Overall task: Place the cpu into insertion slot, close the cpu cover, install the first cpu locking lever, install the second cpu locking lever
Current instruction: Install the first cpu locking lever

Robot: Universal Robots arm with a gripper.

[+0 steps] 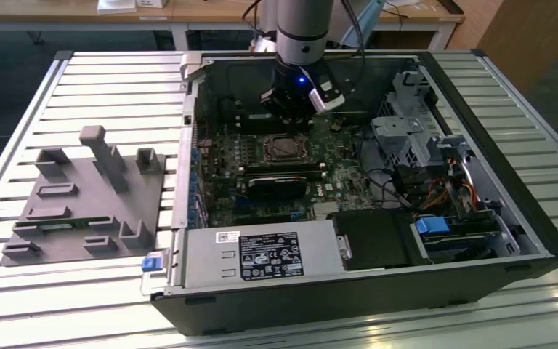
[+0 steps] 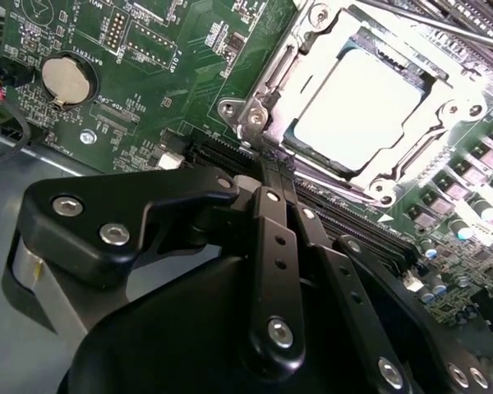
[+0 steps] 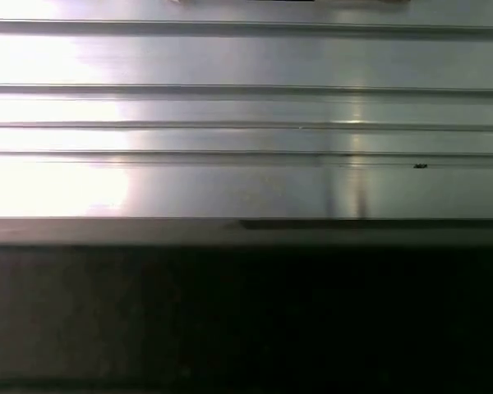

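A thin, stiff, fragile cpu (image 2: pixel 357 107) lies in its insertion slot (image 2: pixel 296 144) under the cpu cover (image 2: pixel 431 152), the gripper (image 1: pixel 290 109) close beside it, fingers shut and empty.

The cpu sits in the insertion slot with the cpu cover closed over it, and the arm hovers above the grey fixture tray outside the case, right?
Not quite. The cpu and cpu cover are as said, but the exterior view shows the arm inside the case, over the motherboard.

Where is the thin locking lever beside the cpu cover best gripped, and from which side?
Probably across its straight rod, coming from above: the locking lever is thin and lies flat along the cpu cover edge, with little room beside it.
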